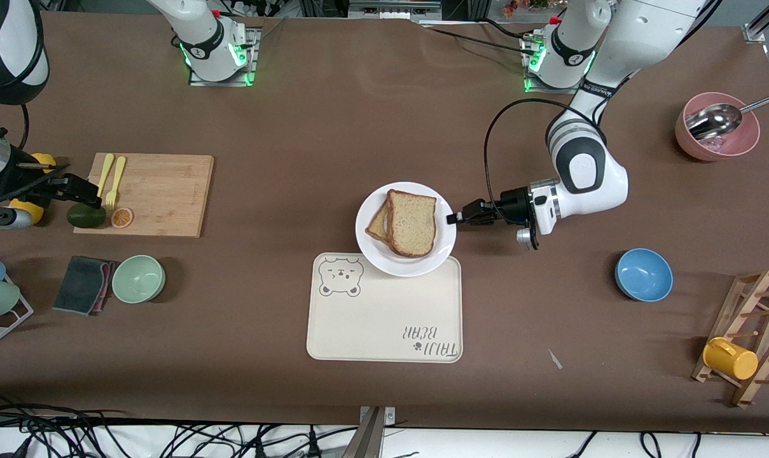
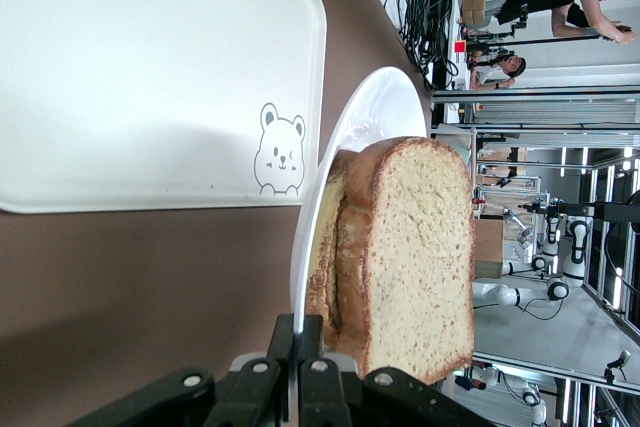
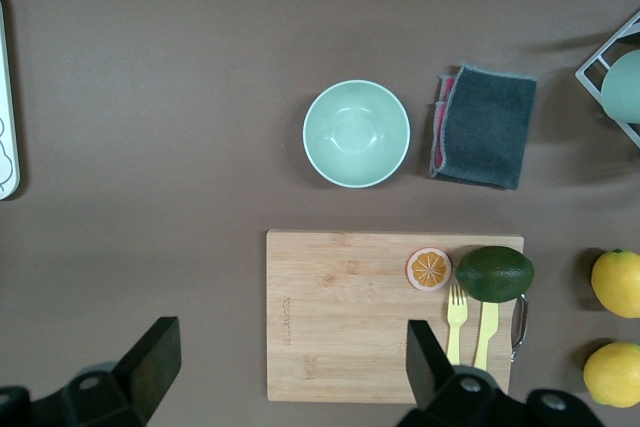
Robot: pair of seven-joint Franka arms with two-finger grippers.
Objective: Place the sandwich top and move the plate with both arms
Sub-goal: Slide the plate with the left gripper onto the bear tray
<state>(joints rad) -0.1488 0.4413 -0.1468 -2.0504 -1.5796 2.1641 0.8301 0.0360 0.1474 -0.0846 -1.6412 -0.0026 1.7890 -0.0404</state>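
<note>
Sandwich top (image 1: 413,222) flat on plate (image 1: 373,242), domed end toward camera, left tool (image 1: 453,219) pinching plate rim, right tool (image 3: 290,372) wide.

We are seeing the round white plate (image 1: 405,262) held up over the table's middle, its lower rim overlapping the cream rectangular bear-printed tray (image 1: 384,318). The light-brown speckled bread slice (image 1: 413,222) is lying on top of another slice on that plate. The left arm's black gripper (image 1: 453,219) is pinching shut on the plate's rim at the side toward the left arm's end. The right arm's black gripper (image 1: 82,191) is hovering, waiting, by the pale wooden cutting board (image 1: 161,194).
</note>
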